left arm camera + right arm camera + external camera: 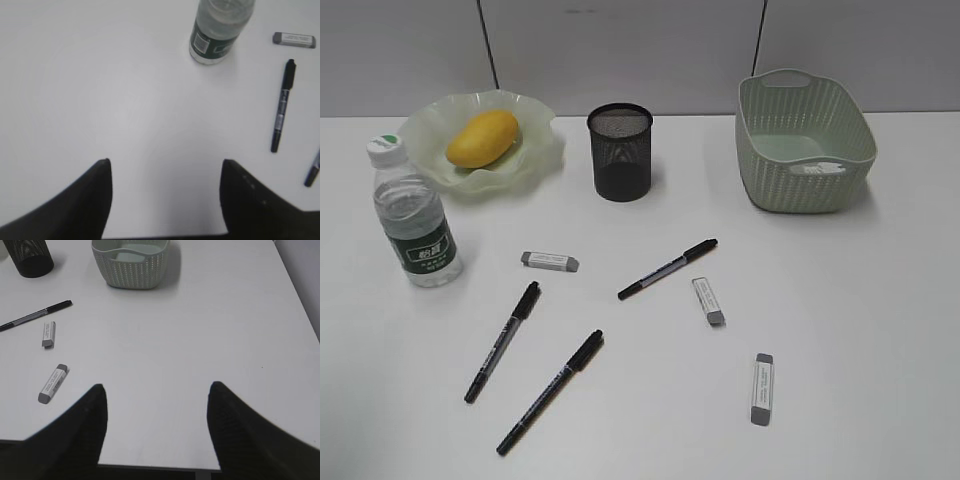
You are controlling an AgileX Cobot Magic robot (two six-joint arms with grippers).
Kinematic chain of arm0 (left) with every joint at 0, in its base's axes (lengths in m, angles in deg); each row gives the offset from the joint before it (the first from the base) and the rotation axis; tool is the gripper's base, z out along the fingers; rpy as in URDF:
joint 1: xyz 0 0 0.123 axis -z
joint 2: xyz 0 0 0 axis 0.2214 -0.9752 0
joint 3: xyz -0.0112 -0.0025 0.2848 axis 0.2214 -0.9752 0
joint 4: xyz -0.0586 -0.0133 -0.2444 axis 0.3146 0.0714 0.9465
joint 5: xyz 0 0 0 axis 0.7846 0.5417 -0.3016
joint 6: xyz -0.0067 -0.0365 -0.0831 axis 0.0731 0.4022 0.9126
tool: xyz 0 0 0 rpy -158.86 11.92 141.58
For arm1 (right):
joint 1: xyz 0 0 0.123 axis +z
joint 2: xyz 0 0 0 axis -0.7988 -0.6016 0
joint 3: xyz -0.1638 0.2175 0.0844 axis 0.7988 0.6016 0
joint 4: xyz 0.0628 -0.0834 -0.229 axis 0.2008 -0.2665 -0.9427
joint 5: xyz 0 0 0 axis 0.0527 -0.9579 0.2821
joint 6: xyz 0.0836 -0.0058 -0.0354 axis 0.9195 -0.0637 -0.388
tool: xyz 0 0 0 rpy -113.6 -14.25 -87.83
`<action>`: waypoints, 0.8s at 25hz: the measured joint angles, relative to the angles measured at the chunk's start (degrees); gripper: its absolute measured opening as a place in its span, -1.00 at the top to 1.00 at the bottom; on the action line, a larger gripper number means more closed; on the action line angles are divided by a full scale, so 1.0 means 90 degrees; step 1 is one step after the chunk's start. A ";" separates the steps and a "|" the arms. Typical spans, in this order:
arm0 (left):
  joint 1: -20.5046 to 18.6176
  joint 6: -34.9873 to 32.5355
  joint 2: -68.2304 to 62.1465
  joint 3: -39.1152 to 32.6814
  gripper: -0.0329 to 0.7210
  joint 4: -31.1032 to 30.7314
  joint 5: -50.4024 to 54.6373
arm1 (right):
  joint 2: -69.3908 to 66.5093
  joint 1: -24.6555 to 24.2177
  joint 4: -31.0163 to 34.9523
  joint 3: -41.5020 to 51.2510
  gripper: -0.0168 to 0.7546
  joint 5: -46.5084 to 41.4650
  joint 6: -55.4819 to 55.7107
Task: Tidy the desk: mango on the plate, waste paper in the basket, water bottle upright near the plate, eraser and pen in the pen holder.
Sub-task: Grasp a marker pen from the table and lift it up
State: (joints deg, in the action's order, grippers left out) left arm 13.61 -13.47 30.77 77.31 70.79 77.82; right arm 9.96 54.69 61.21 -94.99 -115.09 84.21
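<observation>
White desk; both grippers wide, empty.

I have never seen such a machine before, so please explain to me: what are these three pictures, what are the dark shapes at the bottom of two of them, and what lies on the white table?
The machine is a robot with two arms. One picture looks at the large white desk from outside; no arm shows in it. The other two come from cameras on the wrists. The dark shapes are the fingers of the left hand and the right hand. Both are open and hold nothing.

On the desk stand a small clear plastic water bottle, upright, a black wire-mesh pen holder and a pale green woven-look plastic basket. A yellow-orange mango lies on a ruffled pale green glass plate. Three black pens and three grey-white erasers lie loose.
</observation>
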 joint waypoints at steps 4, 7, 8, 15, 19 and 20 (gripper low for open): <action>0.0006 0.0152 0.1609 -0.0167 -0.39 0.0194 0.1220 | 0.0000 0.0000 0.0000 0.0000 -0.34 0.0000 0.0000; 0.0006 0.0192 0.2590 -0.0368 -0.37 0.0186 0.1650 | 0.0000 0.0000 0.0000 0.0000 -0.34 0.0000 0.0000; 0.0006 0.0197 0.2864 -0.0456 -0.37 0.0142 0.1691 | 0.0000 0.0000 0.0000 0.0000 -0.34 0.0000 0.0000; 0.0000 0.0152 0.4757 -0.1149 -0.37 -0.0220 0.1465 | 0.0000 0.0000 0.0000 0.0000 -0.34 0.0000 0.0000; -0.0057 0.0100 0.5458 -0.1336 -0.36 -0.0247 0.1046 | 0.0000 0.0000 0.0000 0.0000 -0.34 0.0000 0.0000; -0.0063 0.0098 0.5494 -0.1382 -0.36 -0.0210 0.0973 | 0.0000 0.0000 0.0000 0.0000 -0.34 0.0006 0.0000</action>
State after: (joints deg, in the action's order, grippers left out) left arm 13.05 -12.59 80.21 64.88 68.90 86.58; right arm 9.96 54.69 61.21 -94.99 -115.03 84.21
